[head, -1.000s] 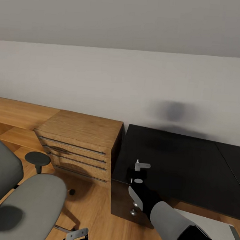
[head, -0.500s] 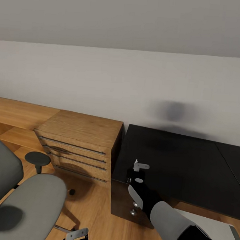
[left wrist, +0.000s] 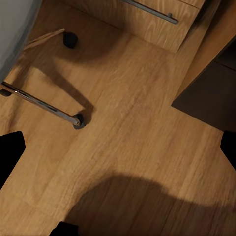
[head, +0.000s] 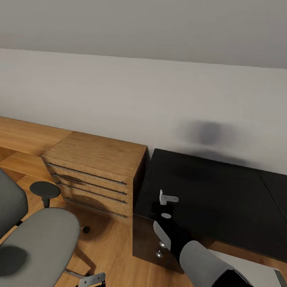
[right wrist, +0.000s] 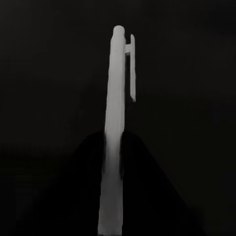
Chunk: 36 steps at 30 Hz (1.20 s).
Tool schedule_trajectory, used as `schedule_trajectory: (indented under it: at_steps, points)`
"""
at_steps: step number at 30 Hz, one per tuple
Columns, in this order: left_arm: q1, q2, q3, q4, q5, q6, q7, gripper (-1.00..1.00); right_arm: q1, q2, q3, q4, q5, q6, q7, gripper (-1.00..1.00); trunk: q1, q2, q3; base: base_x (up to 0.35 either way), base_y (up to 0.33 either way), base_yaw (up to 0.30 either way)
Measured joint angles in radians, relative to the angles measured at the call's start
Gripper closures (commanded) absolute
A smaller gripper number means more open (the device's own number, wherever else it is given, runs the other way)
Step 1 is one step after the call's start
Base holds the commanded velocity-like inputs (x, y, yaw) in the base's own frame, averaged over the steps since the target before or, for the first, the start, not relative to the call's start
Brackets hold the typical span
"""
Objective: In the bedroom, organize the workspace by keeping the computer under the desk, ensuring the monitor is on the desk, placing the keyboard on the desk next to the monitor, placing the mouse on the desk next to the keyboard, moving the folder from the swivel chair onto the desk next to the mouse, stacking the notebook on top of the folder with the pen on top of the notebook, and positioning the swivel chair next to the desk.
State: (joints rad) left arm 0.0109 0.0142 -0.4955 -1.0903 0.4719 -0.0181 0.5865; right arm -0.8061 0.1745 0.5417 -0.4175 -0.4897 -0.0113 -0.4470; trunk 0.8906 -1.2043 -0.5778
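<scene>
Over the near-left corner of the black worktop (head: 217, 186), the right gripper (head: 167, 204) is positioned with a white pen (right wrist: 117, 132) pinched between its fingers. The right wrist view shows the pen running straight out along the finger line, its clip end farthest from the camera and its lower barrel disappearing between the two dark fingers. The pen's long axis therefore coincides with the reach direction of the right arm, and the dark worktop surface lies directly behind it.

No folder or notebook is visible on the worktop section in the head view; the pen's stacking target cannot be located from these pictures. Judgement: the pen is in hand but its place on the notebook is not yet established, so the next move depends on finding that stack, probably further right along the worktop.

The left gripper (head: 91, 280) hangs low at the near edge of the head view, above the wooden floor (left wrist: 128, 142). Its fingers are spread and hold nothing. The grey swivel chair (head: 31, 243) stands to the near left, its seat bare, beside a wooden drawer unit (head: 95, 174) that abuts the worktop's left end. The right arm is the one nearer to the worktop.
</scene>
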Motion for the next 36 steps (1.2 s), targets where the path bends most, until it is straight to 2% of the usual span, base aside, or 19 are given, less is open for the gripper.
schedule_trajectory:
  at_steps: [12,14,24,29,30,31,34,36]
  points:
    - [0.000,0.001,0.000,0.001,0.000,-0.001,0.000,-1.00,0.000,0.000,0.001,0.000,-0.001,0.000,-0.002,1.00,0.000,0.000,0.000,0.000,0.000,0.000]
    - [0.000,0.002,0.000,0.002,0.000,-0.001,0.000,-1.00,0.000,0.000,-0.002,0.001,-0.012,0.003,-0.002,1.00,-0.008,0.014,0.006,0.000,0.000,0.000]
    - [0.000,0.003,0.000,0.006,-0.001,-0.001,0.000,-1.00,0.000,0.000,-0.002,-0.016,-0.012,-0.001,-0.004,1.00,-0.046,0.084,0.037,0.000,0.000,0.000]
    - [0.000,0.003,0.000,0.009,-0.001,0.001,0.000,-1.00,0.000,0.000,0.000,-0.085,-0.010,0.003,-0.010,1.00,-0.065,0.119,0.053,0.000,0.000,0.000]
    - [0.000,0.003,0.000,0.009,-0.001,0.003,0.000,-1.00,0.000,0.000,0.002,-0.137,-0.011,0.024,-0.033,1.00,-0.069,0.126,0.056,0.000,0.000,0.000]
    - [0.000,0.003,0.000,0.009,-0.001,0.003,0.000,-1.00,0.001,-0.004,0.000,-0.149,-0.011,0.032,-0.040,1.00,-0.073,0.133,0.059,-0.040,0.000,0.000]
    - [0.000,0.003,0.000,0.010,-0.001,0.004,0.000,-1.00,0.001,-0.025,0.002,-0.204,-0.015,0.065,-0.076,1.00,-0.084,0.154,0.069,-0.151,-0.013,0.000]
    - [0.000,0.003,0.000,0.011,-0.001,0.004,0.000,-1.00,0.003,-0.050,0.002,-0.285,-0.016,0.105,-0.114,1.00,-0.091,0.168,0.075,-0.271,-0.091,0.000]
